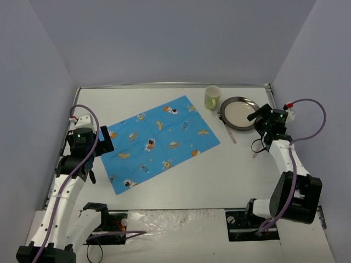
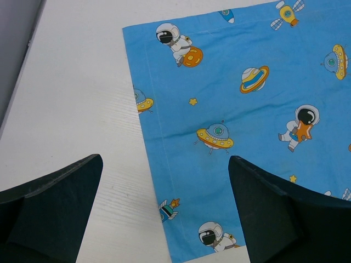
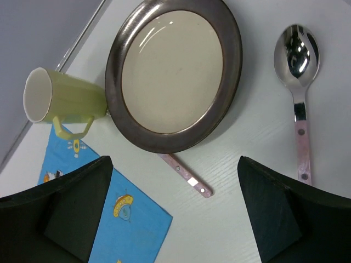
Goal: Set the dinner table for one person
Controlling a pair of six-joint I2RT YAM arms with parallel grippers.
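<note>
So, barely started — placemat [image 1: 159,142] lies askew on bench [image 1: 219,175]; plate [image 1: 239,113], mug [image 1: 213,97], spoon [image 3: 296,82] bunched at far right corner, off mat. Left claw [image 2: 164,164] over mat edge, right claw [image 3: 175,161] above plate — both spread, empty.

The top external camera looks down from high behind the near edge and takes in the whole dinner table [image 1: 219,175]. The left wrist camera hangs close over a corner of the space-print placemat [image 2: 247,109]. The right wrist camera looks down closely on the plate [image 3: 170,71], mug [image 3: 60,98] and spoon [image 3: 299,82]. The overhead view shares these, though the spoon is perhaps only faintly visible.
</note>
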